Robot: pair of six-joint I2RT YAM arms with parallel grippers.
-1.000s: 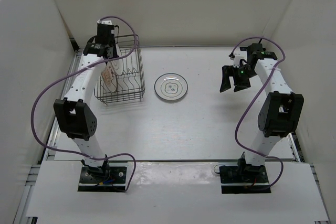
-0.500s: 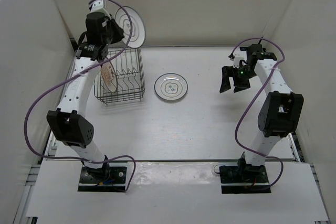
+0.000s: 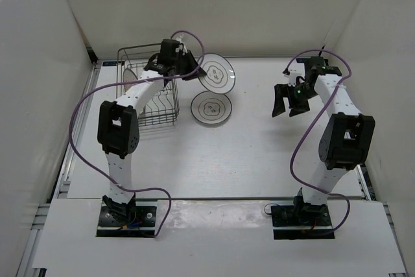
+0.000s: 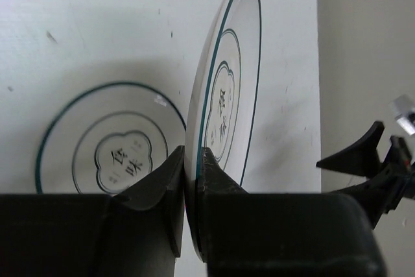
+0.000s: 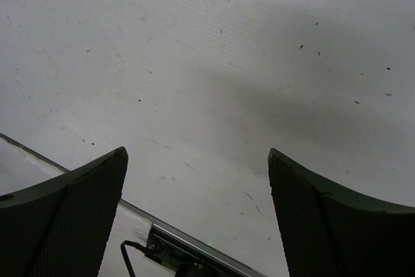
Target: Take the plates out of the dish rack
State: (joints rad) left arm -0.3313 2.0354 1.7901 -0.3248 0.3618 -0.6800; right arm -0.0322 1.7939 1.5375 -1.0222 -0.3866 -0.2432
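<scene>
My left gripper [image 3: 192, 69] is shut on the rim of a white plate with grey rings [image 3: 218, 74], held on edge just above and behind a second ringed plate [image 3: 211, 108] that lies flat on the table. In the left wrist view both jaws clamp the held plate [image 4: 227, 82] at its lower edge, beside the flat plate [image 4: 110, 147]. The dark wire dish rack [image 3: 155, 111] stands at the back left, partly hidden by my left arm. A pale plate edge [image 3: 130, 77] shows inside it. My right gripper [image 3: 290, 100] is open and empty over bare table at the right.
White walls close in the table on the left, back and right. A metal rail [image 5: 194, 251] at the table's edge shows between my right fingers. Purple cables loop over both arms. My right gripper also shows at the right edge of the left wrist view [image 4: 376, 160].
My left arm has lifted the ringed plate out of the rack, swung it right and lowered it over the flat plate. The right arm has not moved.
</scene>
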